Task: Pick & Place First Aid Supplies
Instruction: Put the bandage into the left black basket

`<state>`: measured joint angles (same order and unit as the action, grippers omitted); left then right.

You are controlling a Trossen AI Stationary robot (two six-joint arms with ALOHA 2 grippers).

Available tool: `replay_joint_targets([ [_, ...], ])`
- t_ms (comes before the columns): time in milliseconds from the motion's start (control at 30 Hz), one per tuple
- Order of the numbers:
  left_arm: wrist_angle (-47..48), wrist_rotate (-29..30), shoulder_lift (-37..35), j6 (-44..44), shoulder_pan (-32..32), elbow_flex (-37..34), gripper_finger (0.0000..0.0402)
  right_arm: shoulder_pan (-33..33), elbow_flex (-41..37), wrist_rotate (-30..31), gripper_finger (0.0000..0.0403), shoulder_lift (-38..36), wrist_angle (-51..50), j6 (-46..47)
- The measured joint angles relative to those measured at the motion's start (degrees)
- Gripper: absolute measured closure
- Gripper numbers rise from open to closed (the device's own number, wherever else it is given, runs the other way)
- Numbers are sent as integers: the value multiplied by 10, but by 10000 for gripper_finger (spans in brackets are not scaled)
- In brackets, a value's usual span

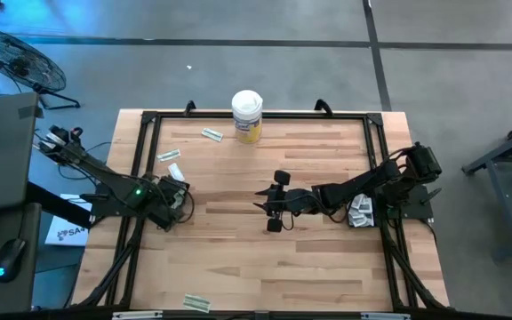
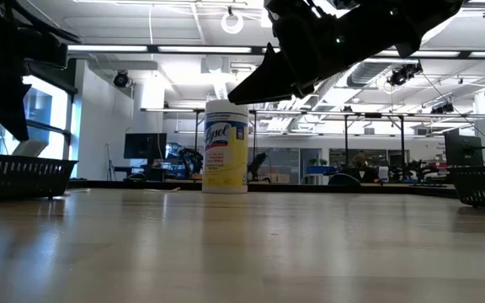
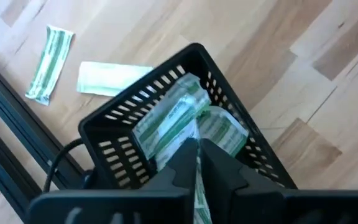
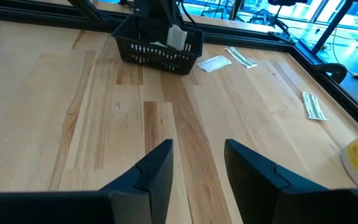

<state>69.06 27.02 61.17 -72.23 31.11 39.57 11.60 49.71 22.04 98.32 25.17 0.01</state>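
A black slotted basket (image 3: 166, 118) stands at the table's left side with green-white first aid packets (image 3: 173, 115) heaped in it. My left gripper (image 3: 197, 165) hangs over it, pointing down, shut on one green-white packet (image 3: 197, 186). Two more packets (image 3: 50, 62) (image 3: 107, 79) lie flat on the wood just beyond the basket. My right gripper (image 4: 197, 165) stands open above the bare middle of the table (image 1: 274, 206), nothing between its fingers. A second basket (image 1: 360, 212) with packets sits under the right arm. My left gripper pinches a narrow green-white packet between its two fingers; only a thin strip of the packet (image 3: 197, 177) shows in the slit between them. The fingers come from above, slanting down into the basket. Whether the packet's lower end rests on the heap, I cannot tell.
A white-lidded yellow-labelled canister (image 1: 247, 116) stands at the far edge, middle. Loose packets lie far left (image 1: 212, 134) (image 1: 168, 156) and at the near edge (image 1: 196, 303). A black frame rail (image 1: 140, 160) borders the table. Bare wood spreads across the centre.
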Motion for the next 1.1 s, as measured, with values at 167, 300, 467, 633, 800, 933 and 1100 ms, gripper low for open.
replay_joint_targets([
  [167,-2,-10,6,0,0,0,314,-1,0,-1,265,0,0,0],
  [300,2,-15,5,0,0,9,257,-1,0,-1,265,0,0,0],
  [467,-1,75,5,21,-9,61,235,-6,0,-1,265,0,0,0],
  [633,-6,127,5,70,-95,77,234,-11,0,-10,265,0,0,2],
  [800,-80,152,5,185,-227,77,234,-11,0,-13,265,0,0,1],
  [933,-215,125,6,335,-328,77,234,-11,0,-27,265,0,-1,1],
  [1100,-339,110,23,442,-426,77,234,-5,0,-60,265,0,-37,-3],
])
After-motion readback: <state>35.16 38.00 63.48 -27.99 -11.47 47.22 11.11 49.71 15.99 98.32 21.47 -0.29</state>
